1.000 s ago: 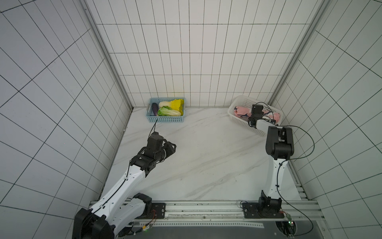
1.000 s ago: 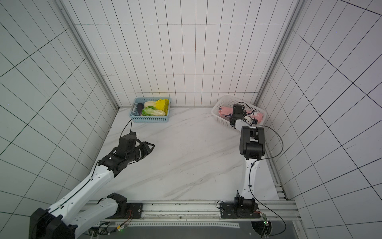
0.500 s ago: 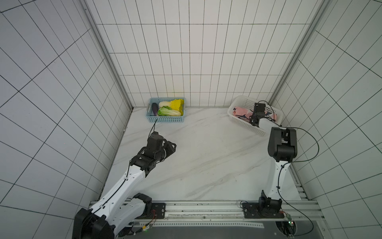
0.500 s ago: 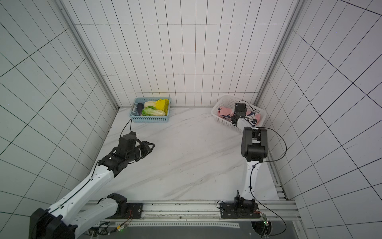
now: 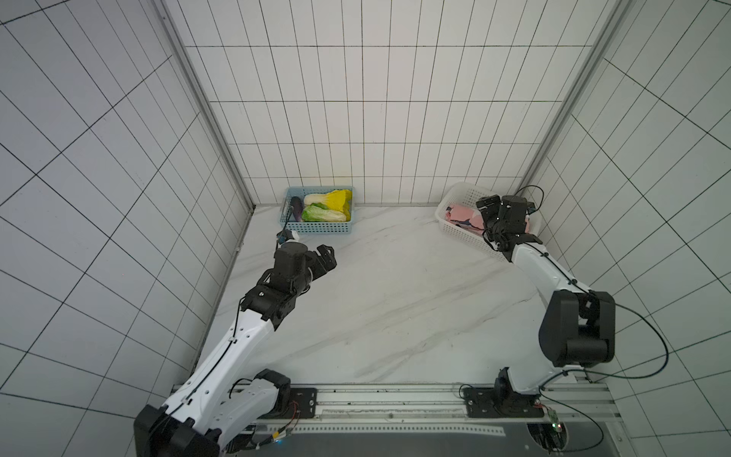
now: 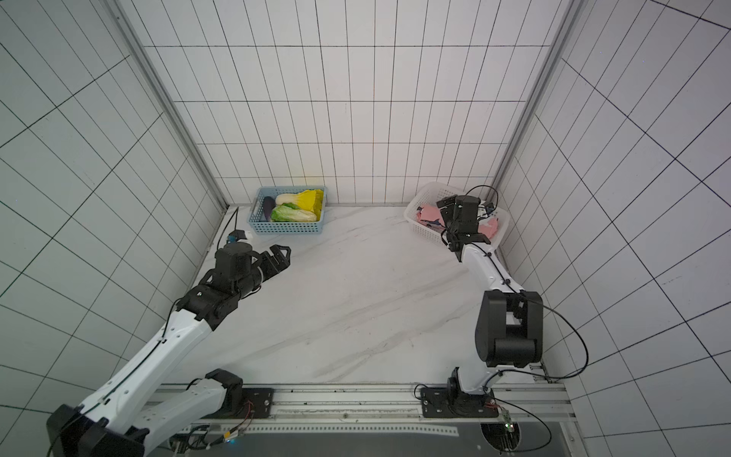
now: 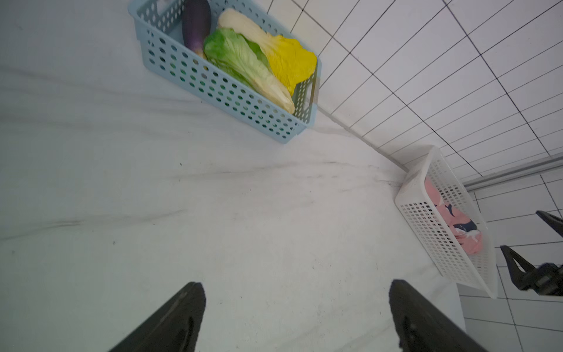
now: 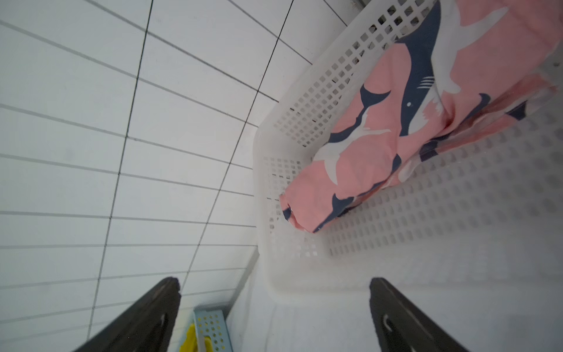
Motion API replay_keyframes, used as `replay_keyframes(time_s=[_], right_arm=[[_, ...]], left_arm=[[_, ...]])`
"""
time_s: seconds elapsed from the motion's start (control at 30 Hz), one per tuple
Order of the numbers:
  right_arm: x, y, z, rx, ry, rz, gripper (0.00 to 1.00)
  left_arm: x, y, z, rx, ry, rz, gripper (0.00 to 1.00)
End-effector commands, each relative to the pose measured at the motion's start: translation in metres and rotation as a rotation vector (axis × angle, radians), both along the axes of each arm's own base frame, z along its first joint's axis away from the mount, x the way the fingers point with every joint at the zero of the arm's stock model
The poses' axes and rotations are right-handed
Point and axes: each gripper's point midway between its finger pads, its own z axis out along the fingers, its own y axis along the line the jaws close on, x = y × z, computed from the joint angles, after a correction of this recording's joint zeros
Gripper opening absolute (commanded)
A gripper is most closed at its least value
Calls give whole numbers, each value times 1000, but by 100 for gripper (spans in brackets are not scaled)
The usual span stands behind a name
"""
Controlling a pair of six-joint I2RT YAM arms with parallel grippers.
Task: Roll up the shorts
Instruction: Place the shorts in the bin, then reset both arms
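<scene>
Since the shorts (image 8: 380,137) are soft, light cloth with nothing stiff in them, expect them to sag, slip and loosen wherever you are not holding them. They lie bunched in a thick bundle inside the white basket (image 8: 274,189), which sits at the far right corner of the table (image 5: 395,308). You cannot tell for sure whether that bundle is a tidy roll. Your right gripper (image 8: 274,282) hangs just over the basket's near rim, its jaws spread wide with nothing between them. Your left gripper (image 7: 297,283) is likewise spread and empty, over bare table well apart from the basket. If you take hold, pinch through several layers at the thick end of the bundle nearest the rim. A single loose edge would likely let the whole thing unfurl.
</scene>
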Motion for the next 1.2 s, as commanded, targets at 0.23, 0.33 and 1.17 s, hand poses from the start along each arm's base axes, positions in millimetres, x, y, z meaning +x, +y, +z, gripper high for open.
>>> replay_keyframes(time_s=[0.23, 0.33, 1.17], right_arm=[[-124, -49, -40, -833, 123, 143, 99], [-144, -78, -46, -940, 114, 40, 99], [-84, -66, -129, -896, -55, 152, 99]], left_arm=[[3, 119, -35, 568, 2, 285, 98], [8, 136, -56, 548, -54, 326, 98], [79, 133, -134, 551, -211, 259, 98]])
